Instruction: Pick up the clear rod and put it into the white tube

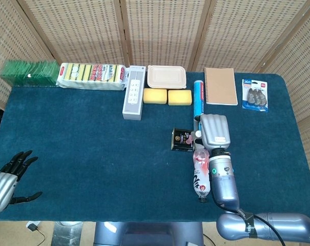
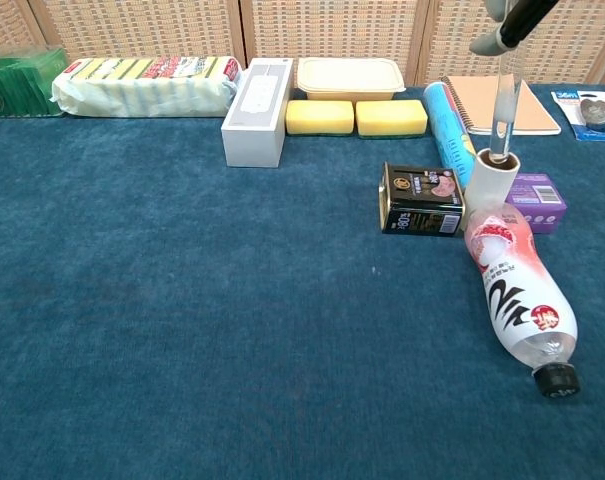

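The white tube (image 2: 492, 178) stands upright on the blue cloth, between a black tin (image 2: 422, 199) and a purple box (image 2: 537, 200). The clear rod (image 2: 503, 105) hangs upright above the tube, its lower tip at the tube's mouth. My right hand (image 1: 214, 130) holds the rod's top; in the chest view only its fingers (image 2: 512, 22) show at the upper edge. From the head view the hand partly covers the tube and rod. My left hand (image 1: 6, 179) rests at the table's front left corner, fingers spread, holding nothing.
A pink-labelled bottle (image 2: 517, 300) lies on its side just in front of the tube. A blue cylinder (image 2: 447, 118), notebook (image 1: 220, 86), two yellow sponges (image 2: 356, 117), a lidded container (image 2: 349, 76), a white power strip (image 2: 257, 97) and a sponge pack (image 2: 147, 84) line the far edge.
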